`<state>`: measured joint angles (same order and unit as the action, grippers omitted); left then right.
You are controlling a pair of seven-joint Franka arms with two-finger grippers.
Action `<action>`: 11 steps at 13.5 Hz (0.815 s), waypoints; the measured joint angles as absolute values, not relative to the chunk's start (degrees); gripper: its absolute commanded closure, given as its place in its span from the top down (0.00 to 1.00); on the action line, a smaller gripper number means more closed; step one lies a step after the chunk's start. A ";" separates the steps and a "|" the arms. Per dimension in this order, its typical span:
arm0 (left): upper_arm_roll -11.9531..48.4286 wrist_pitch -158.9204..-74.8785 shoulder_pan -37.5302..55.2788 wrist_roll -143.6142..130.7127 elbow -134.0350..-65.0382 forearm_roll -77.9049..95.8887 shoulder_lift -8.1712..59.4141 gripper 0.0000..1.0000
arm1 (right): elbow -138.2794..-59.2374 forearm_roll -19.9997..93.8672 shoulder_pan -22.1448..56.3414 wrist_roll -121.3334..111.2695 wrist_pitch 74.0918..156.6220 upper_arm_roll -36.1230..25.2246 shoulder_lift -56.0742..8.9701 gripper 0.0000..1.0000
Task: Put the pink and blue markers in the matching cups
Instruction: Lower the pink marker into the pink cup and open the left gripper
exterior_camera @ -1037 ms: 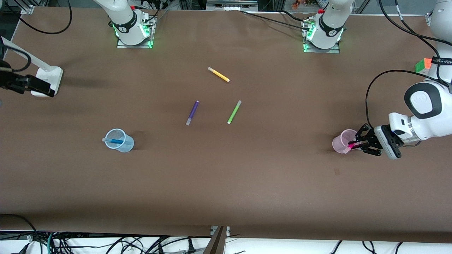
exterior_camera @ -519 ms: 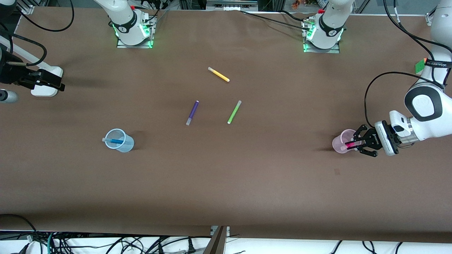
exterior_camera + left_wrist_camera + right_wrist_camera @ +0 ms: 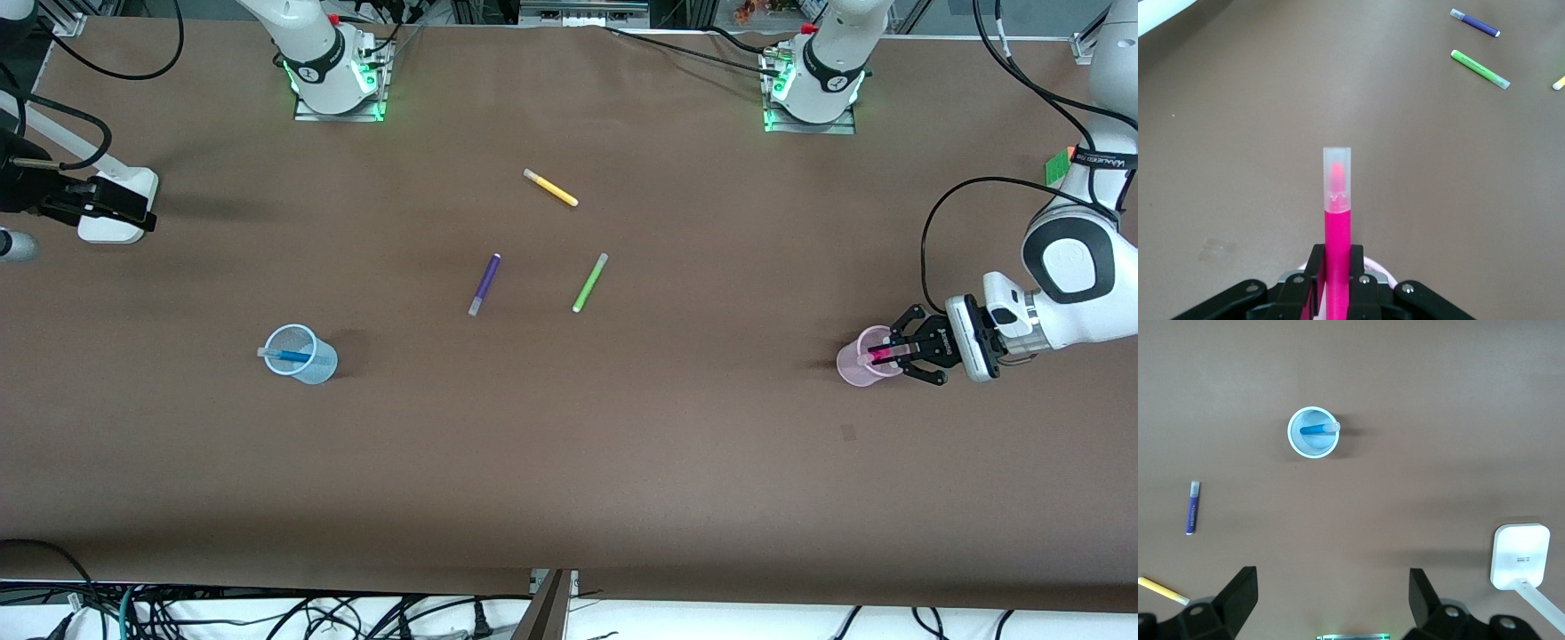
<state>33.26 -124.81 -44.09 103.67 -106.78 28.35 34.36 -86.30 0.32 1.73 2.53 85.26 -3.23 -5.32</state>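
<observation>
My left gripper (image 3: 892, 354) is shut on the magenta marker (image 3: 880, 356) and holds it over the mouth of the pale pink cup (image 3: 852, 373). In the left wrist view the marker (image 3: 1337, 227) sticks out between the fingers of the left gripper (image 3: 1337, 267), pale cap outward, with the cup rim (image 3: 1379, 271) just under it. The blue marker (image 3: 286, 356) leans inside the pale blue cup (image 3: 320, 366); the right wrist view shows both, marker (image 3: 1317, 429) and cup (image 3: 1293, 439). My right gripper (image 3: 107, 203) is open and empty, high over the right arm's end of the table (image 3: 1335, 600).
A purple pen (image 3: 484, 284), a lime-green pen (image 3: 589, 282) and a yellow pen (image 3: 550, 188) lie at mid-table. A white stand base (image 3: 117, 206) sits at the right arm's end. A coloured cube (image 3: 1058, 166) shows at the left arm's end.
My left gripper has lowered the magenta marker slightly over the pink cup's mouth. My right gripper has shifted slightly over the white base.
</observation>
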 measured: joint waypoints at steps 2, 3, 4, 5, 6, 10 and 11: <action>33.27 -124.82 -44.58 104.38 -106.78 28.36 35.40 0.80 | -86.30 0.27 1.73 2.52 85.29 -3.22 -5.51 1.00; 33.31 -124.82 -44.70 104.61 -106.78 28.36 35.68 1.00 | -86.29 0.26 1.73 2.52 85.29 -3.22 -5.55 1.00; 33.32 -124.82 -44.79 104.74 -106.78 28.36 35.81 1.00 | -86.29 0.26 1.73 2.51 85.31 -3.22 -5.55 1.00; 33.35 -124.82 -44.90 104.82 -106.77 28.36 35.82 1.00 | -86.26 0.26 1.73 2.51 85.33 -3.22 -5.55 1.00; 33.39 -124.82 -45.03 104.89 -106.72 28.36 35.82 1.00 | -86.24 0.26 1.73 2.50 85.35 -3.22 -5.55 1.00; 33.79 -124.78 -45.26 104.60 -106.14 28.40 35.64 1.00 | -86.22 0.26 1.74 2.49 85.51 -3.07 -5.55 1.00; 33.97 -124.77 -45.34 103.18 -105.70 28.43 35.11 1.00 | -86.21 0.26 1.75 2.49 85.55 -3.04 -5.55 1.00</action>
<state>33.97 -124.77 -45.34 103.18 -105.70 28.43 35.11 -86.21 0.26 1.75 2.49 85.55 -3.04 -5.55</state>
